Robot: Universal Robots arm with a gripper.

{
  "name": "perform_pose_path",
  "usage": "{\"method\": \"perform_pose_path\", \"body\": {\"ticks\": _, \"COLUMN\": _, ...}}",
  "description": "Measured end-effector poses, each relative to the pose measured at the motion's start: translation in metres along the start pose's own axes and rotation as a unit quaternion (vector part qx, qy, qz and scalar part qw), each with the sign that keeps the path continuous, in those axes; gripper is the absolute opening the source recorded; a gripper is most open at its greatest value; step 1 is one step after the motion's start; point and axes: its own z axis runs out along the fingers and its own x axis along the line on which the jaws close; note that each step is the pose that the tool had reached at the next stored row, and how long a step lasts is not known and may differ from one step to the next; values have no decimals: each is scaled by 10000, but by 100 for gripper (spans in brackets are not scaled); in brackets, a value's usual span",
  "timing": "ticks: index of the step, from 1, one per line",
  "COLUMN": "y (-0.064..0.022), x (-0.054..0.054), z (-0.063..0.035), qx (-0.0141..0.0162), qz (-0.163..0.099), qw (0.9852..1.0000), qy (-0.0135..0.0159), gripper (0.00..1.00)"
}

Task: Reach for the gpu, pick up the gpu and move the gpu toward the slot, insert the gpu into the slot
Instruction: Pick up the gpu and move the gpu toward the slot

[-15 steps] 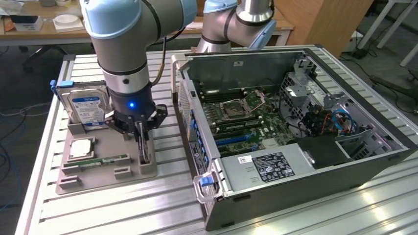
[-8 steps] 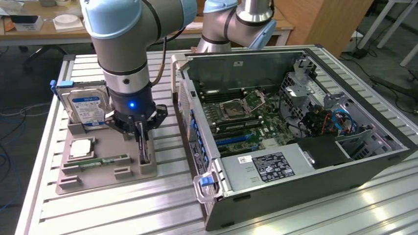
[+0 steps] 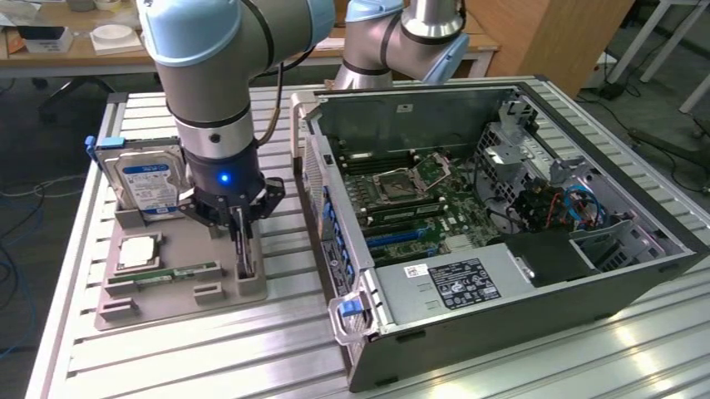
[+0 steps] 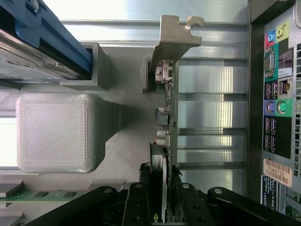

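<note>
The gpu (image 3: 245, 263) stands on edge in a groove of the grey holder tray (image 3: 189, 295), at the exterior view's left of the computer case. My gripper (image 3: 241, 231) comes straight down on it. In the wrist view the gpu (image 4: 165, 117) appears edge-on, with its pale metal bracket (image 4: 176, 37) at the far end. My gripper (image 4: 164, 202) is shut on the card's near end, one finger on each face. The slot (image 3: 397, 238) is a blue connector on the green motherboard inside the open case.
The tray also carries a blue-labelled hard drive (image 3: 150, 183), a CPU chip (image 3: 135, 249) and a green memory stick (image 3: 166, 273). The open computer case (image 3: 533, 274) stands close to the tray, its rear ports (image 4: 277, 94) just beside the card. A grey block (image 4: 56, 132) flanks the gpu.
</note>
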Motion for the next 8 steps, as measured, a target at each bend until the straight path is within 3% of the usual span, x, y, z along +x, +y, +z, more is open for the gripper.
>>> {"method": "perform_pose_path", "body": {"ticks": 3, "y": 2, "x": -1, "z": -41, "qx": -1, "qz": 0, "qw": 10000, "qy": -1, "gripper": 26}}
{"method": "perform_pose_path", "body": {"ticks": 8, "y": 11, "x": -5, "z": -266, "qx": 0, "qz": -1, "qw": 10000, "qy": 0, "gripper": 26}}
